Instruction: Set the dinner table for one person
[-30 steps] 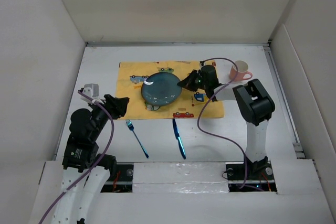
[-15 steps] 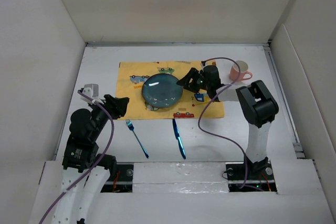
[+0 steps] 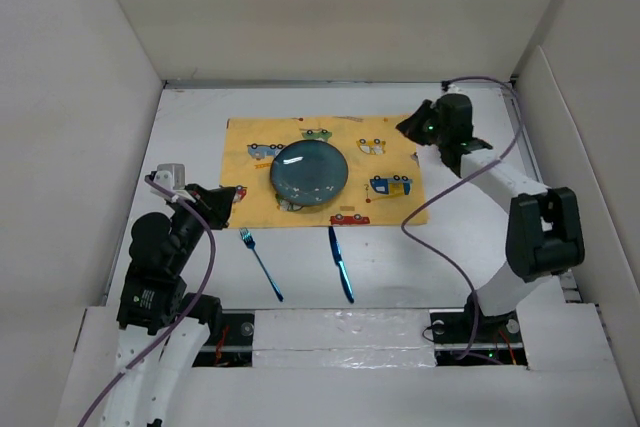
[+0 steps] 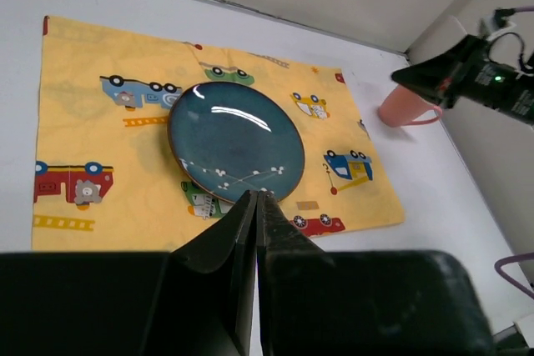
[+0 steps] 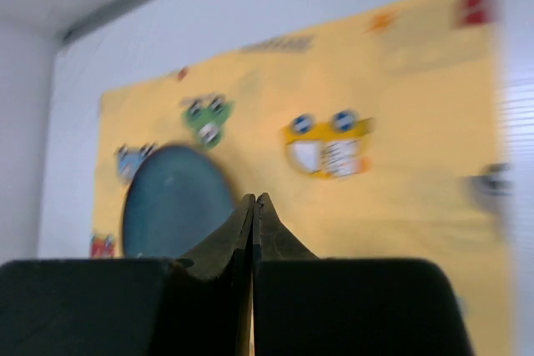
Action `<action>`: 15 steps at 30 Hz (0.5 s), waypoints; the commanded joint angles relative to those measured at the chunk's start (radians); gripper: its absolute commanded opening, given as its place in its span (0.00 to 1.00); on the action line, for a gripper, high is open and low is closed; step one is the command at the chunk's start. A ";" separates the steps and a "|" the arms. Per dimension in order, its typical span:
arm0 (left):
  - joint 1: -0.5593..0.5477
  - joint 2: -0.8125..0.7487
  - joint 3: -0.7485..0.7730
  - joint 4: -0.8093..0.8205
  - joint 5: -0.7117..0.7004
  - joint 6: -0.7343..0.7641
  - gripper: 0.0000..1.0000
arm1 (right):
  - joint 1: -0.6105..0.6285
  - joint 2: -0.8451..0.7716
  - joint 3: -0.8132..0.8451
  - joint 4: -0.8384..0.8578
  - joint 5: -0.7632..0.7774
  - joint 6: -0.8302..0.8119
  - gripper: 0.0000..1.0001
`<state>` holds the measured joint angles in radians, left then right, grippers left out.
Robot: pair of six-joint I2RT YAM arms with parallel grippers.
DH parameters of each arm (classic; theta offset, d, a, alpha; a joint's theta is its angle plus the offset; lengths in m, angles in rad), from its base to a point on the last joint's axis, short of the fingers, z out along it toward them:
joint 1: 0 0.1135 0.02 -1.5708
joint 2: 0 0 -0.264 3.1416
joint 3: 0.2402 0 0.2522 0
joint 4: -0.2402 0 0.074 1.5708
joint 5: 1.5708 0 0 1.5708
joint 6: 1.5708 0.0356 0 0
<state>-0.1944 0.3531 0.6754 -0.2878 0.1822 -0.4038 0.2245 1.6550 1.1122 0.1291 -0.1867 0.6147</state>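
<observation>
Left tool [image 3: 233, 197] is pressed together, pinching nothing, and hangs at the left edge of the placemat [image 3: 390, 162]. Right tool [image 3: 404, 128] is also pressed together and empty, above the placemat's far-right corner; its wrist view is blurred.

Tabletop [image 3: 190, 137]: flat matte white, spans the floor between the white walls and carries everything.

Placemat: yellow cloth printed with cartoon cars and trucks.

Plate [image 3: 310, 170]: round, glossy dark blue with small white sprigs, mid-placemat.

Blue fork [image 3: 260, 264] and knife [image 3: 341, 264] lie apart on bare tabletop, just off the placemat's near edge.

Pink mug [image 4: 406, 107] stands off its right edge.

Bare tabletop strips run left and right of the placemat.
</observation>
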 commanded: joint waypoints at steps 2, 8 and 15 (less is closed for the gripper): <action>0.006 -0.022 -0.008 0.041 0.014 0.005 0.00 | -0.145 -0.122 0.054 -0.158 0.301 -0.104 0.00; -0.004 -0.039 -0.005 0.036 0.010 0.006 0.21 | -0.272 -0.085 0.066 -0.121 0.462 -0.108 0.55; -0.022 -0.052 0.000 0.030 -0.013 0.003 0.29 | -0.326 0.135 0.307 -0.333 0.474 -0.148 0.59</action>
<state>-0.2104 0.3195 0.6750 -0.2890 0.1791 -0.4019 -0.0872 1.7504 1.3403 -0.1062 0.2382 0.5110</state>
